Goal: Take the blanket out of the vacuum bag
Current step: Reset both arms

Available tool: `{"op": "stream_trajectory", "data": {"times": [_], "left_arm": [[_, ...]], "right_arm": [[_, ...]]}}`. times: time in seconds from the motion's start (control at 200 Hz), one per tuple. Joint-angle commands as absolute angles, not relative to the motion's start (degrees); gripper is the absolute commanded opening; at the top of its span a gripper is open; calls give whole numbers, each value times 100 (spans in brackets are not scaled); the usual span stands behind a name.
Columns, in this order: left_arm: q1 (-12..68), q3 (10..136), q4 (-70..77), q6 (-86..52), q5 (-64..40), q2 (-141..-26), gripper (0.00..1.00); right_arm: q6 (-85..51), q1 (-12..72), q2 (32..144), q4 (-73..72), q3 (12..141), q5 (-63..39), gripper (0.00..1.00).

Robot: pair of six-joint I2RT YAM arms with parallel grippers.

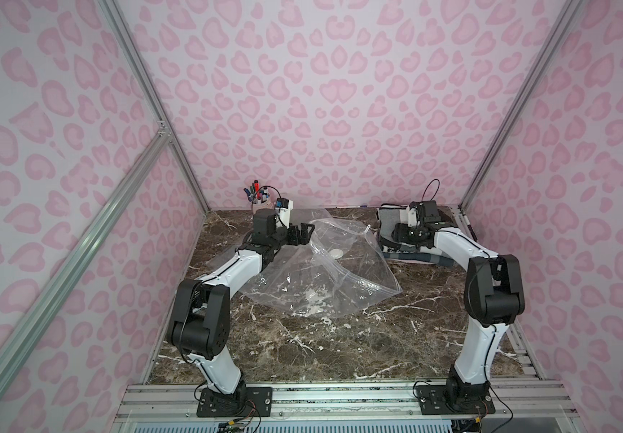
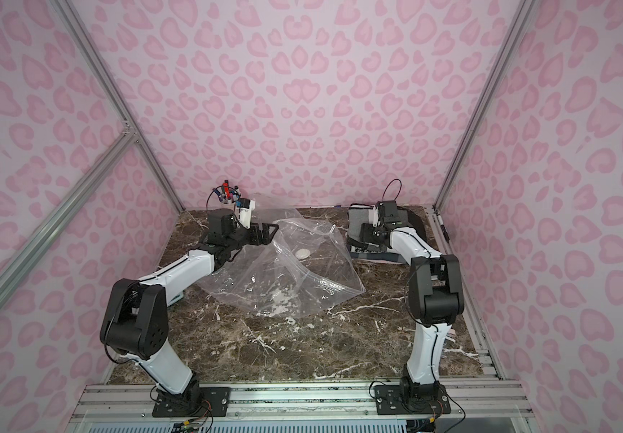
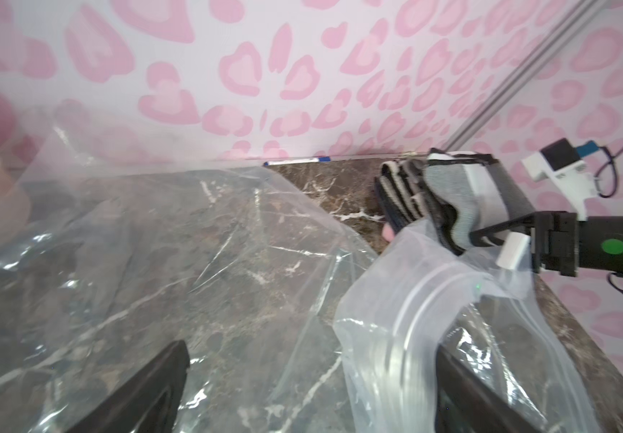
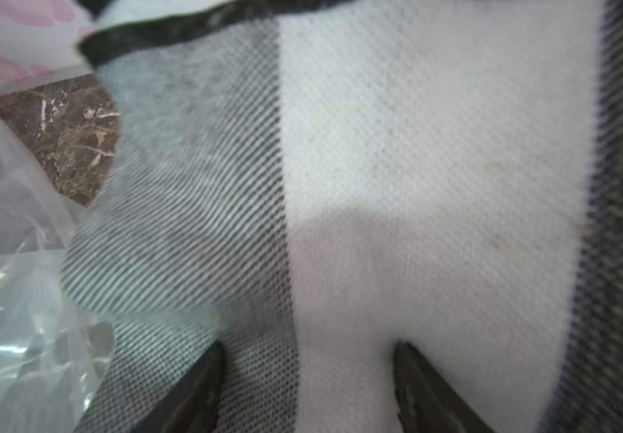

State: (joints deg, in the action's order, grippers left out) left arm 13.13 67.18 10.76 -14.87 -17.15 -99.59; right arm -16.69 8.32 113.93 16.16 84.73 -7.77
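One table (image 1: 339,337): brown marbled top; it bears everything below.
Bag (image 1: 302,277): clear, crinkled film slumped between the two grippers; it looks empty.
Blanket (image 1: 386,225): folded grey, white and black weave, directly under the right gripper and well apart from the left gripper. It lies outside the bag, so the task is judged not yet done.
Left gripper (image 1: 301,234): jaws wide, holding nothing; it hovers at the bag's edge, with film ahead of and beneath its fingers.
Right gripper (image 4: 310,346): jaws parted, tips aimed down at the blanket's top face with no fold pinched between them. Whether the tips touch the cloth cannot be told.
Zip mouth (image 3: 414,300): ribbed strip of the bag, ahead of the left gripper and just beside the blanket.
Valve (image 1: 336,253): white disc on the bag's upper face, between the grippers, nearer the left one.
Handling, blanket: probably soft and limp, with some weight; a single layer lifted alone would likely let the stack unfold.
Handling, bag: probably very light, slippery and shapeless; it would slide rather than resist.
Hold, blanket: the folded edge, through several layers at once.
Hold, bag: the zip strip, likely its stiffest part.
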Motion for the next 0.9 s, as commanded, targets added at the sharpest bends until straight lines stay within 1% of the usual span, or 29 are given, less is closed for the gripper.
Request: {"op": "stream_trajectory", "data": {"times": [0.0,0.085,0.14,0.18,0.3,0.35,0.445,0.535,0.62,0.67,0.715,0.775,0.83,0.865,0.9], "left_arm": [[1300,6810,338,-1637,-555,-10243,97],[1268,7170,-285,-1870,-93,-10690,97],[1245,7369,-456,-1928,-95,-10869,97],[1244,7277,-266,-1906,-276,-10801,97],[1253,6513,1143,-1662,-1687,-9983,97],[1266,6287,1637,-1552,-2123,-9584,97],[1293,5996,2072,-1279,-2526,-8892,97],[1293,5784,2188,-1011,-2873,-8279,97],[1301,5575,2153,-885,-2931,-7716,97],[1300,5406,2042,-814,-2584,-7385,97],[1294,5231,1870,-822,-1869,-7141,97],[1300,5065,1461,-917,-349,-7015,97],[1271,5028,910,-1142,942,-7121,97],[1223,5020,585,-1333,1522,-7255,97],[1180,4972,361,-1516,1888,-7404,97]], "right_arm": [[-1740,895,11553,1445,8570,-1132,73],[-1694,934,11370,1512,8609,-1063,73],[-1679,942,11092,1484,8542,-994,74],[-1664,928,10857,1498,8512,-978,74],[-1610,873,10195,1590,8401,-979,75],[-1605,836,9940,1586,8275,-1018,76],[-1608,728,9416,1436,7855,-1152,76],[-1608,586,8859,1108,7054,-1232,77],[-1626,351,8376,883,6443,-1391,78],[-1611,191,8129,837,6105,-1379,78],[-1557,58,7907,772,5788,-1252,78],[-1454,-118,7622,647,5402,-1046,78],[-1373,-221,7345,551,5049,-796,78],[-1339,-234,7155,444,4794,-554,78],[-1296,-234,6962,257,4510,-378,78]]}}
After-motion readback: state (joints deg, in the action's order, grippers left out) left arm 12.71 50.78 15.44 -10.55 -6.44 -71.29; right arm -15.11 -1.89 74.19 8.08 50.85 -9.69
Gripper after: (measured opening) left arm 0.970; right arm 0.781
